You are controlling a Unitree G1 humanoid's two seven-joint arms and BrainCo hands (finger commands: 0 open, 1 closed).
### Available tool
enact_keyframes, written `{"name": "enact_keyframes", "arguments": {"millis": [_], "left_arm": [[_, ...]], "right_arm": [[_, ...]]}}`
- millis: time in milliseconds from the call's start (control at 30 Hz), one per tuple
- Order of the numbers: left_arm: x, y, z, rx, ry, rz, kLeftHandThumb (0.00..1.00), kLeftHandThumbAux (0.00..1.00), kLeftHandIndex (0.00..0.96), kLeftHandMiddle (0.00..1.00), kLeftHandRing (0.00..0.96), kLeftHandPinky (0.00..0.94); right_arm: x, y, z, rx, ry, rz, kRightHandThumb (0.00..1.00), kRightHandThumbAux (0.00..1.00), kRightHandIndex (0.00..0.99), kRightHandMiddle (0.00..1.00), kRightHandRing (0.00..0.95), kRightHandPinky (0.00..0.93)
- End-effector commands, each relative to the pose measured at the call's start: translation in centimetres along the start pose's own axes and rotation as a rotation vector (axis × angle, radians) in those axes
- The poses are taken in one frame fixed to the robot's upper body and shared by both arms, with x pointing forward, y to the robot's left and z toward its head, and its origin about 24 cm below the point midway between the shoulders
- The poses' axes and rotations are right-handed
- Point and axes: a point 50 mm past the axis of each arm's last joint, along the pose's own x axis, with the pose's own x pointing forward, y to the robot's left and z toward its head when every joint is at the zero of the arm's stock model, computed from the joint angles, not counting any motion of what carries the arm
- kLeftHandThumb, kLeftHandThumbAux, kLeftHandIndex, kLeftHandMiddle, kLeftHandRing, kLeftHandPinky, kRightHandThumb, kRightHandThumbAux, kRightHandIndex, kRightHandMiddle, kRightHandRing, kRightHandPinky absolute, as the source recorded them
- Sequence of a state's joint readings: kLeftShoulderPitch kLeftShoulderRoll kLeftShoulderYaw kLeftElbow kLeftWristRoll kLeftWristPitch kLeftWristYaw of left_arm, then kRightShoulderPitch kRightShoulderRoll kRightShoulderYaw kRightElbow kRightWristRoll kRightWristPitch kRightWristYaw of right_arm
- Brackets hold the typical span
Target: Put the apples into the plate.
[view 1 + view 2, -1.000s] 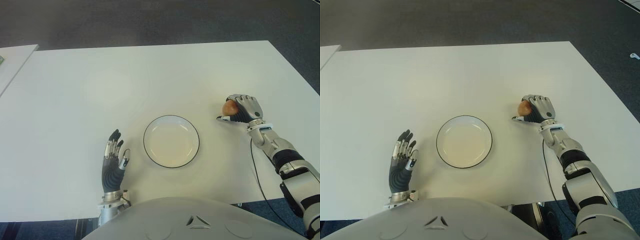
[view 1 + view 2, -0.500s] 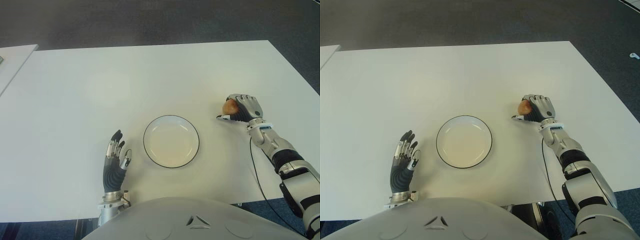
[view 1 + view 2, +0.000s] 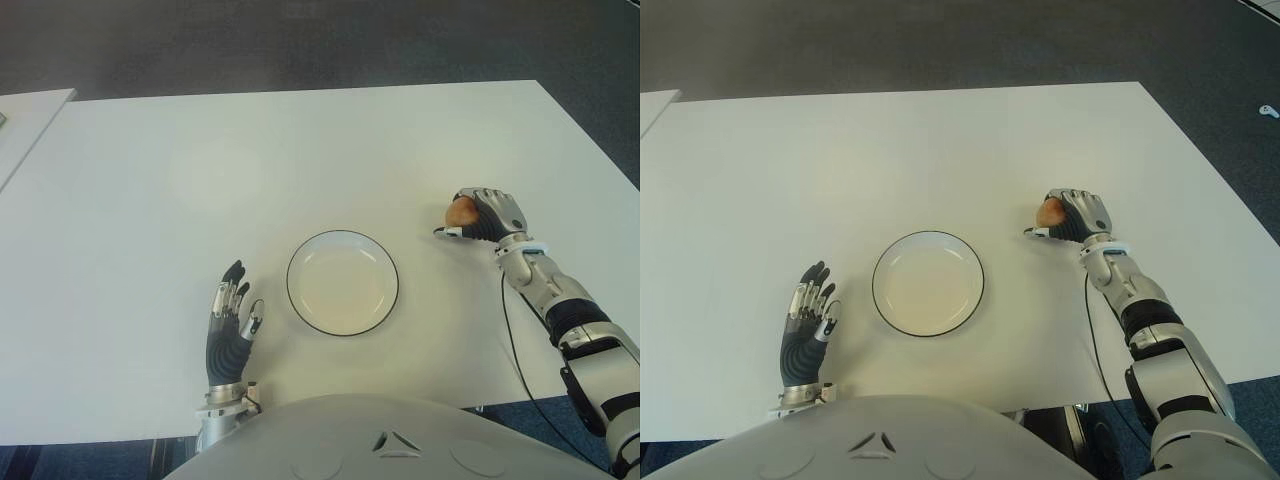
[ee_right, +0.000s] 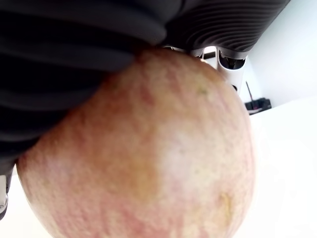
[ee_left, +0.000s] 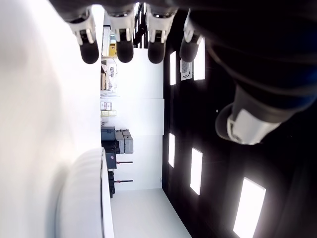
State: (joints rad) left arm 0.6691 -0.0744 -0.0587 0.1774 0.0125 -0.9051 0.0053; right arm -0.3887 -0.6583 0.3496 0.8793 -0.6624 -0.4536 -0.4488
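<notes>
Apple (image 3: 460, 212) clutched in right hand (image 3: 486, 216) at right of frame, empty plate (image 3: 296, 300) centre, left hand (image 3: 228, 325) splayed lower left.

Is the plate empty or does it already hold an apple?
Empty. The plate shows only its bare white inside, while the one visible apple is gripped in the right hand, to the plate's right. The left hand holds nothing.

1. No text, label, brand, number or sign can be read in any view.
2. No writing is seen on the table (image 3: 300, 150), the plate (image 3: 343, 243) or the apple (image 4: 148, 163).
3. No marking is seen on the left hand (image 3: 230, 320) or the right hand (image 3: 480, 215).
</notes>
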Motion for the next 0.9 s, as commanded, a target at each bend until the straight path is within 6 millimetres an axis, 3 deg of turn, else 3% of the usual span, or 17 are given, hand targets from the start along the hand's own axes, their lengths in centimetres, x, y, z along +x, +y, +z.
{"name": "enact_keyframes", "arguments": {"millis": [33,300,500,700,900], "left_arm": [[-0.6,0.0,-0.8,-0.005,0.065,0.007,0.095,0.562,0.022,0.024,0.000,0.043],[-0.4,0.0,-0.9,-0.007,0.067,0.010,0.093,0.559,0.026,0.027,0.001,0.044],[-0.3,0.0,-0.9,-0.011,0.065,0.013,0.100,0.563,0.026,0.026,0.001,0.044],[-0.1,-0.3,-1.0,-0.015,0.056,0.005,0.101,0.560,0.023,0.024,0.002,0.046],[-0.1,-0.4,-1.1,-0.027,0.059,0.010,0.100,0.559,0.026,0.030,0.007,0.053]], "right_arm": [[-0.3,0.5,0.3,0.022,-0.006,0.027,0.798,0.708,0.840,0.878,0.843,0.817],[2.2,-3.7,1.0,0.012,-0.063,-0.066,0.838,0.694,0.839,0.870,0.839,0.829],[3.1,-8.2,3.8,0.061,-0.184,-0.190,0.885,0.683,0.851,0.871,0.846,0.839],[2.2,-10.1,7.3,0.084,-0.288,-0.262,0.890,0.678,0.860,0.870,0.851,0.847],[1.3,-10.5,9.0,0.082,-0.359,-0.240,0.889,0.677,0.865,0.872,0.857,0.853]]}}
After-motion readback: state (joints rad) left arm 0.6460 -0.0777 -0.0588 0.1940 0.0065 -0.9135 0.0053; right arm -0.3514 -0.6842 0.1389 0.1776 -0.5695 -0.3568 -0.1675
